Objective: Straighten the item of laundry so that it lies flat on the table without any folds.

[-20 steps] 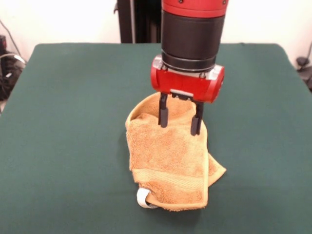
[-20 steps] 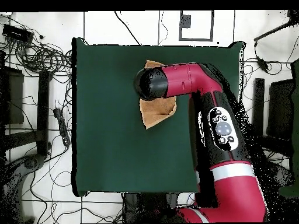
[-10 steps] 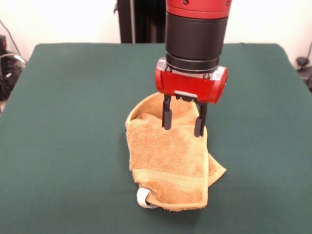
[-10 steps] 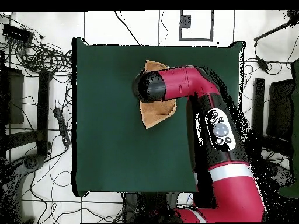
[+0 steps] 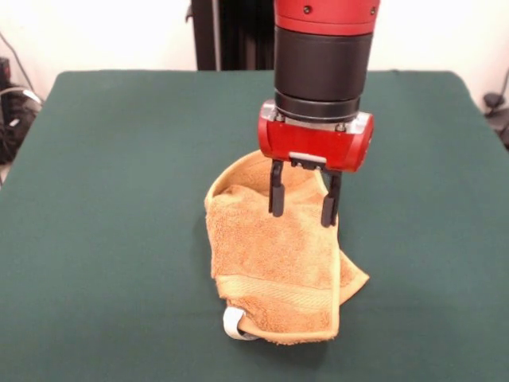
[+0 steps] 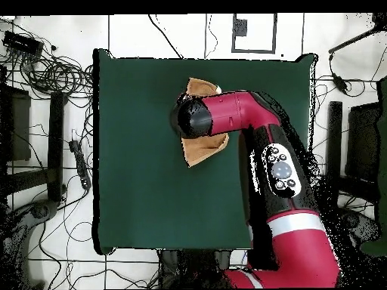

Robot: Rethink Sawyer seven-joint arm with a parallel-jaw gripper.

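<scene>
Hanging over the folded towel [image 5: 274,263], the gripper [image 5: 302,208] has its two dark fingers [image 5: 276,193] spread apart, with bare cloth showing between them and nothing clamped. Their tips point down at the towel's upper half; whether they touch the terry or stop just short of it cannot be told from the front view.

Left of the fingers, the towel's rolled edge curves round in a raised loop. Below them the cloth lies doubled over itself, with a flat woven band crossing near the hem and a small white tag loop [image 5: 233,324] sticking out at the lower left corner. To the right of and below the fingers, an under layer pokes out as a corner.

All round the towel spreads the dark green table [image 5: 103,199]. In the overhead view the red arm [image 6: 280,181] covers most of the towel [image 6: 202,149], and cables [image 6: 53,72] trail over the tiled floor beside the table [image 6: 143,181].
</scene>
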